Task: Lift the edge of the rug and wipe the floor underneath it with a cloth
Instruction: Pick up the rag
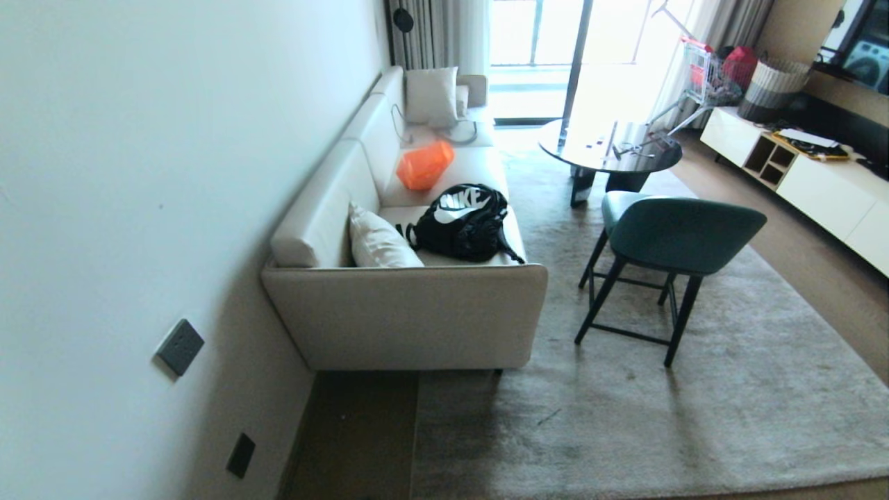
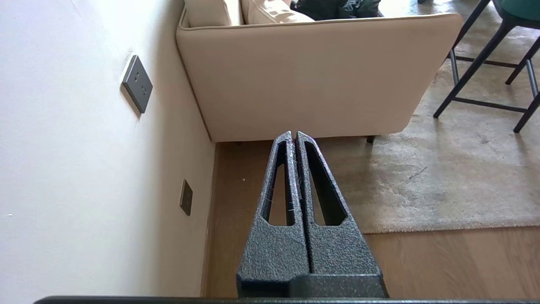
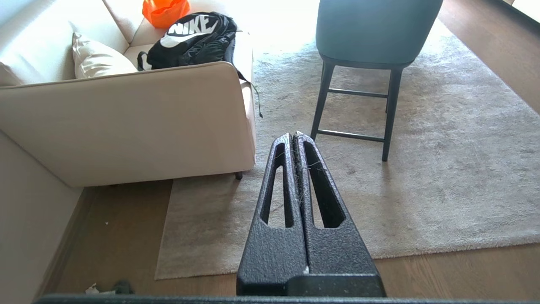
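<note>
From high up, the head camera looks down the room along the sofa [image 1: 403, 305], rug [image 1: 625, 417] and chair [image 1: 667, 236]. Both wrist cameras sit lower, behind the closed left gripper [image 2: 294, 134] and right gripper [image 3: 293, 135], facing the same sofa end, chair legs and near rug edge [image 3: 270, 270].

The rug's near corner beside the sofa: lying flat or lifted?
Flat: the rug edge lies against the floor, with no backing showing.
</note>
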### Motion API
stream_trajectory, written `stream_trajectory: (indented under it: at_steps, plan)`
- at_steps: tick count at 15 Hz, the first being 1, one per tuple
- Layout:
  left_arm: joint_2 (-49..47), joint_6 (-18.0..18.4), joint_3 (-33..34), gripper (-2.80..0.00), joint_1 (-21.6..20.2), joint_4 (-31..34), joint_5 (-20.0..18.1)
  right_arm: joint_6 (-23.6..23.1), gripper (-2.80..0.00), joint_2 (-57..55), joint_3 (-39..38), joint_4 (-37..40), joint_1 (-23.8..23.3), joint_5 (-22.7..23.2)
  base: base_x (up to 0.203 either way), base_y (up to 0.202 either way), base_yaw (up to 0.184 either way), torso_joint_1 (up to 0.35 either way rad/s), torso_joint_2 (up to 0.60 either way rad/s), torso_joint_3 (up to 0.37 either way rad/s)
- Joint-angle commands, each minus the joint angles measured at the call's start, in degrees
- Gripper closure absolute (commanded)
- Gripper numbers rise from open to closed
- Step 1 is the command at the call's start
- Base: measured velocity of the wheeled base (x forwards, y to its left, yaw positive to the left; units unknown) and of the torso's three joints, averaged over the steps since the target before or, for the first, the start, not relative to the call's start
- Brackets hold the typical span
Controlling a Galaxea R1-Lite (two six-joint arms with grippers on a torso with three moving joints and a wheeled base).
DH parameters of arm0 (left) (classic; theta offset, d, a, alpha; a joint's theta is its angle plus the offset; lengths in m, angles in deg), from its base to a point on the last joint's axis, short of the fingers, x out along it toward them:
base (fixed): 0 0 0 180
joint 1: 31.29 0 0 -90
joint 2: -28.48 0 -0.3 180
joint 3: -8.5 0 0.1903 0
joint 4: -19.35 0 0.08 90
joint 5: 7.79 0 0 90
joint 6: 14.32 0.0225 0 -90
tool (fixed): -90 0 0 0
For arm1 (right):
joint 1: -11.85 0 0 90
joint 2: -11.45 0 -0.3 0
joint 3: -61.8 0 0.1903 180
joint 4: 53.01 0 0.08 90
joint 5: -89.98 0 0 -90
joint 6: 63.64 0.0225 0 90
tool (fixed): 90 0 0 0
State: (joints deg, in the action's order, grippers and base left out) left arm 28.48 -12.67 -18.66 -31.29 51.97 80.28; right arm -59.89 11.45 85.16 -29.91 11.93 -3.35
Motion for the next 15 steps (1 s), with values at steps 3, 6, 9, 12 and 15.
stream_trajectory:
  at_steps: [3, 6, 9, 12, 15]
  plan:
    - [0.0, -0.01, 0.01, 0.0, 0.0, 0.06, -0.01, 0.04, 0.0, -0.09, 0.0, -0.09, 0.01, -0.01, 0.0, 0.0, 0.0, 0.0, 0.0, 0.0]
    - [0.0, -0.05, 0.01, 0.0, 0.0, 0.06, -0.01, 0.04, 0.0, -0.09, 0.0, -0.09, 0.01, -0.01, 0.0, 0.0, 0.0, 0.0, 0.0, 0.0]
    - [0.0, 0.02, 0.01, 0.0, 0.0, 0.06, -0.01, 0.04, 0.0, -0.09, 0.0, 0.0, 0.01, -0.01, 0.0, 0.0, 0.0, 0.0, 0.0, 0.0]
    - [0.0, 0.02, 0.01, 0.0, 0.0, 0.06, -0.01, 0.12, 0.0, -0.09, 0.0, -0.01, 0.01, -0.01, 0.0, 0.0, 0.0, 0.0, 0.0, 0.0]
    - [0.0, 0.02, 0.01, 0.0, 0.0, 0.06, -0.01, 0.04, 0.0, -0.09, 0.0, -0.07, 0.01, -0.01, 0.0, 0.0, 0.0, 0.0, 0.0, 0.0]
